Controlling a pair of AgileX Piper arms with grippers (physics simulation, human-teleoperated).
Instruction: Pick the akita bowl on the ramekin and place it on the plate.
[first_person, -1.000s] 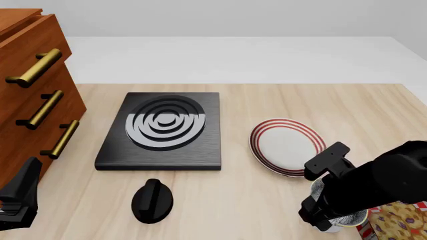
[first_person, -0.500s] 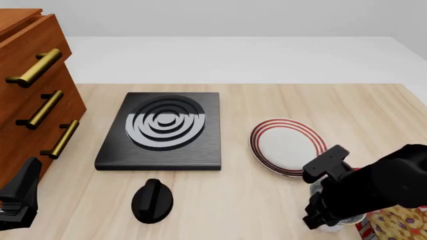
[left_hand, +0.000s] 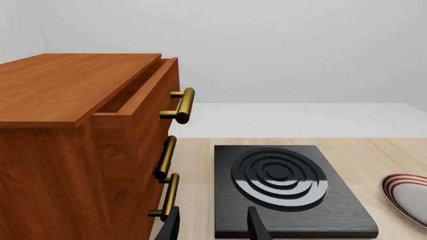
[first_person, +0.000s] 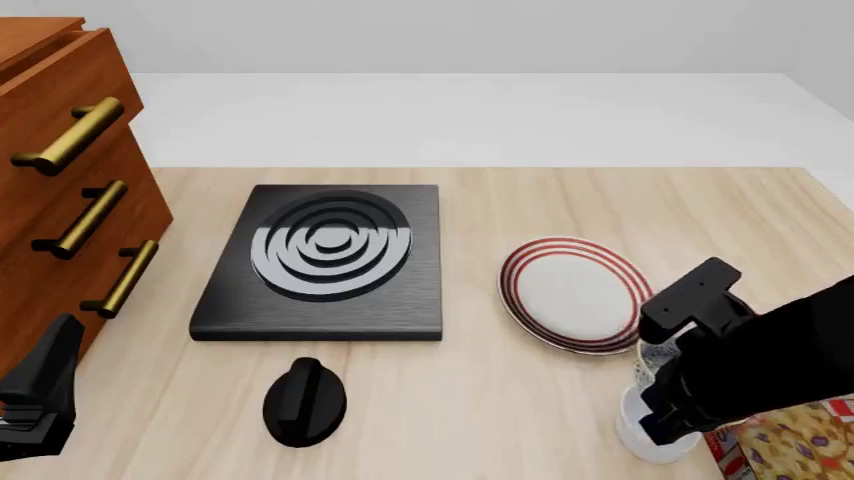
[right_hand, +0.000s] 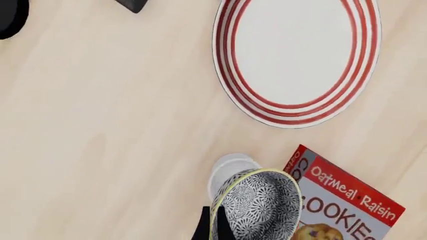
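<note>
Speckled black-and-white akita bowl (right_hand: 257, 205) hangs pinched at its rim in our right gripper (right_hand: 210, 227), above the plain white ramekin (right_hand: 227, 170), near the red-ringed white plate (right_hand: 297, 55). Left gripper (left_hand: 212, 226) fingers spread, grasping nothing.

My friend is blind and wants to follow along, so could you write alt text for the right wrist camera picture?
Looking down past the right gripper, whose jaws pinch the rim of a black-and-white speckled akita bowl lifted above a small white ramekin on a pale wooden table. A white plate with red rings lies beyond, and an oatmeal raisin cookie box sits beside the bowl.
</note>
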